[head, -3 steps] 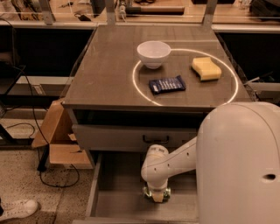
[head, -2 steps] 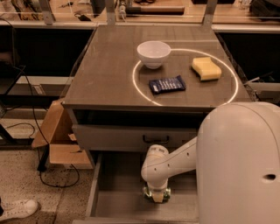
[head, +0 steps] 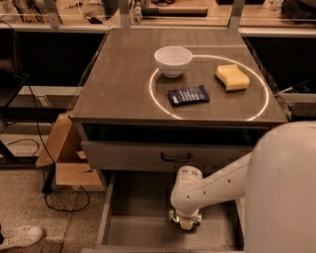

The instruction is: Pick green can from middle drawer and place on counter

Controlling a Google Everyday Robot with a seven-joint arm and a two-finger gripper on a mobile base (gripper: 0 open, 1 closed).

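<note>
A robotics lab or workshop. A grey-brown square counter (head: 123, 84) carries a thin bright white ring. Loose black cables (head: 64, 209) trail over a speckled floor (head: 19, 197) beside an open brown cardboard box (head: 69, 170), and a cluttered wooden bench (head: 187, 9) stands behind. The robot's white gripper (head: 185, 221) hangs low inside the pulled-out shallow grey drawer (head: 133, 232).

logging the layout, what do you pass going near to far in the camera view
gripper, down in the middle drawer → grey drawer front → dark blue snack packet → yellow sponge → white bowl, the last three on the counter
</note>
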